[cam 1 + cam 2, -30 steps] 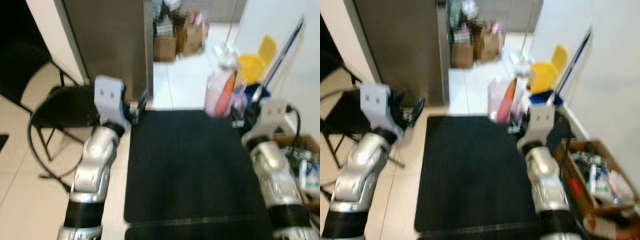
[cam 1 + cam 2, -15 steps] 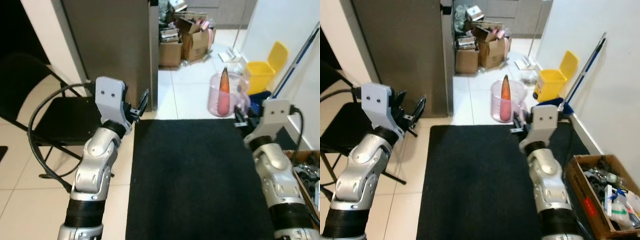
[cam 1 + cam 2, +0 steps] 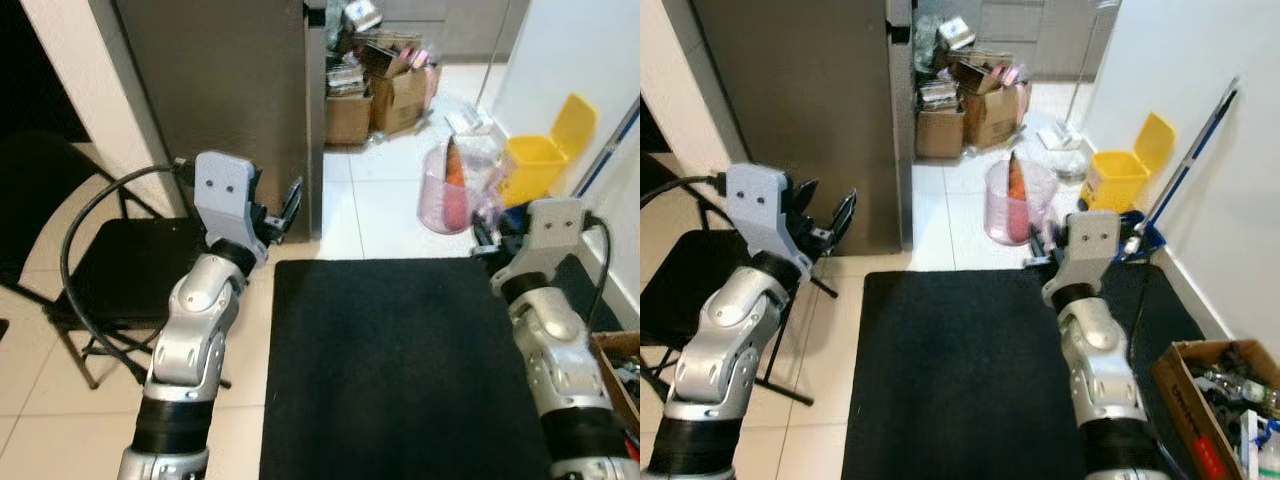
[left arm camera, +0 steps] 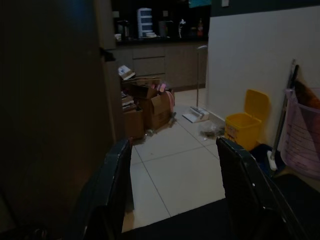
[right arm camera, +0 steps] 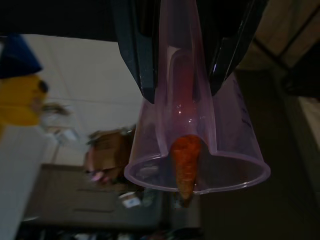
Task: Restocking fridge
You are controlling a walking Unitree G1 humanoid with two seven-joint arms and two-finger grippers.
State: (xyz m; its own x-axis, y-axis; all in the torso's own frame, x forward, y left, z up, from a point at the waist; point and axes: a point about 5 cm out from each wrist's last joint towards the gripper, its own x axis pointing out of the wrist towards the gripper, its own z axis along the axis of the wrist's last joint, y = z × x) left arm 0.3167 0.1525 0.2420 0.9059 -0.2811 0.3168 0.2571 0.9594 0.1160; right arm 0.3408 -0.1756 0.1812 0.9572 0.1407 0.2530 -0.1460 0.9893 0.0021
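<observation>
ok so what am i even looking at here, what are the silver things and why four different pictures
The silver things are the two arms of a walking humanoid robot. The two wide pictures come from a stereo camera on its head, looking down: a black floor mat lies before it, with the dark fridge ahead on its left, a folding chair beside that, cardboard boxes further back and a yellow bin by the wall.

The two darker pictures come from cameras on the wrists, looking along each gripper.

The left gripper has its jaws open and holds nothing. The right gripper has its jaws shut on a clear pink plastic jug with a carrot in it.
</observation>
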